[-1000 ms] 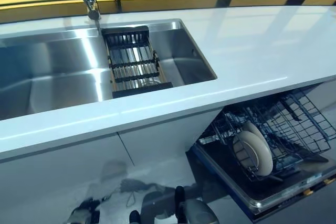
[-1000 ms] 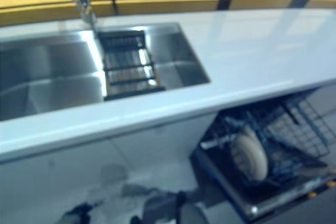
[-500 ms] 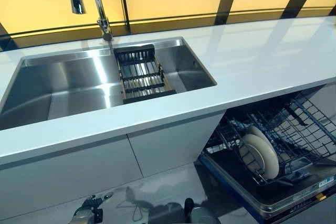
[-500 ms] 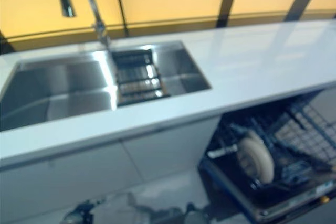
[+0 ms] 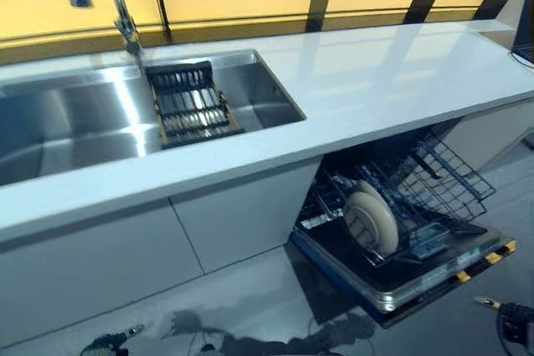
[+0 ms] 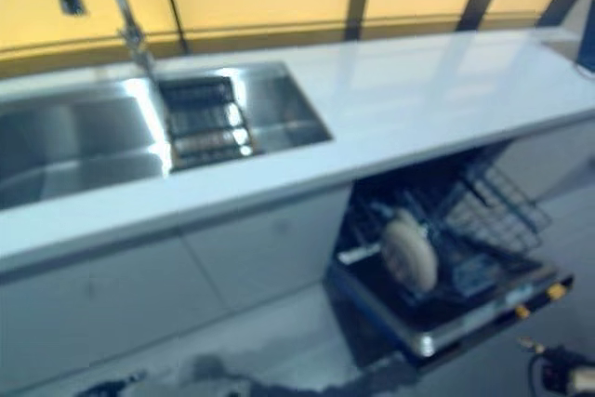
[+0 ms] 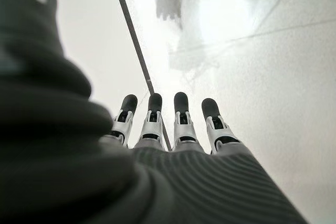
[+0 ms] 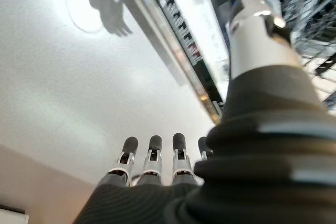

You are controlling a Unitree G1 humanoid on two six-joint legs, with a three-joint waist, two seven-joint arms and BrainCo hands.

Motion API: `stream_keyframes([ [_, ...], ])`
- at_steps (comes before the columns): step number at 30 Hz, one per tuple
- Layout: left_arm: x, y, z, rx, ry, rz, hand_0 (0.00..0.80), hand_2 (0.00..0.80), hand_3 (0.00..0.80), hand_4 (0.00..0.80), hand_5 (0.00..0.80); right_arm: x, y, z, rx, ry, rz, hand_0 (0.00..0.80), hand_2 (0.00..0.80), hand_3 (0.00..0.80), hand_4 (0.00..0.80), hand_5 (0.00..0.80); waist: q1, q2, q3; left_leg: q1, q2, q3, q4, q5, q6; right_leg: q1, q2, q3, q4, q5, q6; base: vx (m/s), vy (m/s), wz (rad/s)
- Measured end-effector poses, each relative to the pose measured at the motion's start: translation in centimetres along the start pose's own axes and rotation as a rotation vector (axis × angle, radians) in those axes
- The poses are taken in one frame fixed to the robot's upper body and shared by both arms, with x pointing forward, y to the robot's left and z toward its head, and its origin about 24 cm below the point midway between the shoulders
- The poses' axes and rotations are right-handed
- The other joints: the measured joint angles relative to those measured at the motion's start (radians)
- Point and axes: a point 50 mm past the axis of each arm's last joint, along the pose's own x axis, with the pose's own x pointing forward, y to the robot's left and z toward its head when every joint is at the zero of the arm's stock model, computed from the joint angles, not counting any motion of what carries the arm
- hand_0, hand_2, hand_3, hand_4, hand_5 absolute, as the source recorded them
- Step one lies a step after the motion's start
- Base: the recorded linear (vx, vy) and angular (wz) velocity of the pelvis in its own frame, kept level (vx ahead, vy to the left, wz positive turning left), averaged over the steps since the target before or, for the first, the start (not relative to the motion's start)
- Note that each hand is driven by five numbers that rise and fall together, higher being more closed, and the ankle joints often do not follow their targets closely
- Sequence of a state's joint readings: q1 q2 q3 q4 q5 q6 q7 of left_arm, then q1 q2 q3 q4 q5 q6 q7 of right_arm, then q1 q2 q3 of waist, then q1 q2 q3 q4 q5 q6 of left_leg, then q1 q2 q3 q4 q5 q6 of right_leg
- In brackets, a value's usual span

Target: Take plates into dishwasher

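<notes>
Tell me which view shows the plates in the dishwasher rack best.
The left eye view: the plates stand upright on edge in the rack, outlines clear. The right eye view shows them only as a blurred pale shape. The right wrist view catches just some rack wire, no plates; the left wrist view shows neither.

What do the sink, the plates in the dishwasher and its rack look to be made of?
Sink: brushed stainless steel, by its streaked reflections. Plates: probably glazed ceramic, off-white and smooth. Rack: thin wire, likely coated metal, dark grid.

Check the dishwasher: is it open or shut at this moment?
Open. The dishwasher door is folded down, and its wire rack is pulled out with plates standing upright in it.
</notes>
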State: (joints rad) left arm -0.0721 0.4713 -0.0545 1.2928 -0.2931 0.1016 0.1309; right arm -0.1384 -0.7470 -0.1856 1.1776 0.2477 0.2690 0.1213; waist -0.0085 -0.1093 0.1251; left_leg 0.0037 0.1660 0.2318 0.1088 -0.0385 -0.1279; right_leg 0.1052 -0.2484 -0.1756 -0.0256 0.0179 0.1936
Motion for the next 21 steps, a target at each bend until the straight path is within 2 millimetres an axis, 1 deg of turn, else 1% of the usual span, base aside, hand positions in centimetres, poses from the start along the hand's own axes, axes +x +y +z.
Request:
stream_keyframes([
  [1,-0.1,-0.8,0.0,-0.006,-0.004,-0.024,0.0,0.0,0.0,0.0,0.0,0.0,-0.2,-0.7,-0.003,0.023,-0.005,0.0,0.0,0.0,0.0,0.0,-0.003,0.019,-0.011,-0.009,0.025,-0.017,0.0,0.007,0.007,-0.001,0.029,-0.007,-0.002,-0.004,-0.017,-0.186,-0.205,0.04],
  [2,-0.2,-1.5,0.3,-0.01,-0.019,-0.045,0.0,0.0,0.0,0.0,0.0,0.0,-0.6,-1.7,-0.001,0.05,-0.012,0.0,0.0,0.0,0.0,0.0,-0.002,0.028,-0.016,-0.016,0.046,-0.021,0.001,0.014,0.018,-0.006,0.05,-0.012,-0.001,-0.008,-0.032,-0.097,-0.115,0.13],
  [3,-0.2,-1.8,0.4,-0.011,-0.024,-0.052,0.0,0.0,0.0,0.0,0.0,0.0,-0.7,-2.1,0.003,0.062,-0.014,0.0,0.0,0.0,0.0,0.0,-0.003,0.029,-0.017,-0.018,0.051,-0.023,0.0,0.017,0.021,-0.007,0.058,-0.014,-0.002,-0.01,-0.033,-0.12,-0.117,0.09],
  [4,-0.3,-2.5,0.6,-0.012,-0.034,-0.071,0.0,0.0,0.0,0.0,0.0,-0.1,-1.1,-3.5,0.028,0.101,-0.021,0.0,0.0,0.0,0.0,0.0,-0.005,0.026,-0.019,-0.024,0.051,-0.043,-0.008,0.024,0.031,-0.008,0.07,-0.021,-0.005,-0.008,-0.042,-0.126,-0.091,0.11],
  [6,-0.4,-3.2,0.7,0.005,-0.053,-0.09,0.0,0.0,0.0,0.0,0.0,-0.2,-1.4,-4.8,0.049,0.139,-0.028,0.0,0.0,0.0,0.0,0.0,-0.008,0.02,-0.037,-0.036,0.047,-0.052,-0.029,0.041,0.031,-0.025,0.072,-0.022,0.0,-0.007,-0.044,-0.14,-0.084,0.1],
  [7,-0.4,-3.4,0.8,0.005,-0.06,-0.096,0.0,0.0,0.0,0.0,0.0,-0.2,-1.3,-5.1,0.062,0.148,-0.024,0.0,0.0,0.0,0.0,0.0,-0.013,0.014,-0.041,-0.036,0.043,-0.052,-0.047,0.053,0.023,-0.034,0.069,-0.021,0.004,-0.006,-0.043,-0.109,-0.062,0.07],
  [9,-0.4,-3.4,0.8,0.013,-0.069,-0.095,0.0,0.0,0.0,0.0,0.0,0.0,-0.2,-5.4,0.093,0.154,-0.003,0.0,0.0,0.0,0.0,0.0,-0.032,0.0,-0.05,-0.03,0.033,-0.055,-0.081,0.082,-0.014,-0.041,0.064,-0.021,0.006,-0.001,-0.043,-0.086,-0.06,0.09],
  [10,-0.4,-3.4,0.8,0.012,-0.072,-0.096,0.0,0.0,0.0,0.0,0.0,0.0,0.2,-5.7,0.105,0.162,0.004,0.0,0.0,0.0,0.0,0.0,-0.032,-0.002,-0.052,-0.027,0.03,-0.055,-0.089,0.087,-0.019,-0.041,0.062,-0.02,0.005,-0.001,-0.042,-0.095,-0.078,0.09],
  [11,-0.4,-3.4,1.0,0.012,-0.078,-0.097,0.0,0.0,0.0,0.0,0.0,0.1,1.1,-6.3,0.124,0.188,0.015,0.0,0.0,0.0,0.0,0.0,-0.032,-0.006,-0.055,-0.011,0.018,-0.055,-0.107,0.095,-0.016,-0.038,0.053,-0.021,0.003,0.004,-0.031,-0.075,-0.063,0.05],
  [12,-0.4,-3.4,1.0,0.013,-0.08,-0.097,0.0,0.0,0.0,0.0,0.0,0.1,1.4,-6.4,0.129,0.195,0.019,0.0,0.0,0.0,0.0,0.0,-0.032,-0.004,-0.055,-0.011,0.014,-0.055,-0.109,0.096,-0.015,-0.037,0.049,-0.021,0.003,0.005,-0.03,-0.142,-0.11,0.07],
  [13,-0.4,-3.2,1.1,0.015,-0.087,-0.094,0.0,0.0,0.0,0.0,0.0,0.1,2.2,-6.9,0.147,0.223,0.025,0.0,0.0,0.0,0.0,0.0,-0.031,0.0,-0.055,-0.006,0.005,-0.056,-0.116,0.104,-0.012,-0.035,0.042,-0.021,-0.002,0.008,-0.025,-0.13,-0.094,0.06],
  [16,-0.4,-3.0,1.2,0.02,-0.09,-0.088,0.0,0.0,0.0,0.0,0.0,0.1,3.0,-7.7,0.198,0.276,0.023,0.0,0.0,0.0,0.0,0.0,-0.03,0.024,-0.046,-0.005,0.0,-0.068,-0.118,0.108,-0.013,-0.025,0.039,-0.022,-0.005,0.008,-0.022,-0.122,-0.078,0.12],
  [19,-0.4,-3.0,0.9,0.021,-0.084,-0.09,0.0,0.0,0.0,0.0,0.0,0.1,3.2,-8.1,0.27,0.298,0.017,0.0,0.0,0.0,0.0,0.0,-0.03,0.068,-0.032,-0.003,0.0,-0.076,-0.131,0.113,-0.004,-0.022,0.043,-0.021,-0.005,0.002,-0.023,-0.148,-0.045,0.09],
  [20,-0.4,-3.0,0.7,0.023,-0.077,-0.089,0.0,0.0,0.0,0.0,0.0,0.1,3.4,-8.1,0.317,0.296,0.015,0.0,0.0,0.0,0.0,0.0,-0.03,0.093,-0.029,-0.016,0.0,-0.081,-0.131,0.115,-0.003,-0.029,0.045,-0.022,0.0,-0.002,-0.024,-0.206,-0.056,0.11],
  [21,-0.4,-3.0,0.7,0.022,-0.078,-0.09,0.0,0.0,0.0,0.0,0.0,0.1,3.6,-8.1,0.354,0.296,0.017,0.0,0.0,0.0,0.0,0.0,-0.029,0.109,-0.025,-0.019,0.0,-0.088,-0.131,0.119,-0.001,-0.034,0.049,-0.019,0.003,-0.008,-0.025,-0.204,-0.051,0.21],
])
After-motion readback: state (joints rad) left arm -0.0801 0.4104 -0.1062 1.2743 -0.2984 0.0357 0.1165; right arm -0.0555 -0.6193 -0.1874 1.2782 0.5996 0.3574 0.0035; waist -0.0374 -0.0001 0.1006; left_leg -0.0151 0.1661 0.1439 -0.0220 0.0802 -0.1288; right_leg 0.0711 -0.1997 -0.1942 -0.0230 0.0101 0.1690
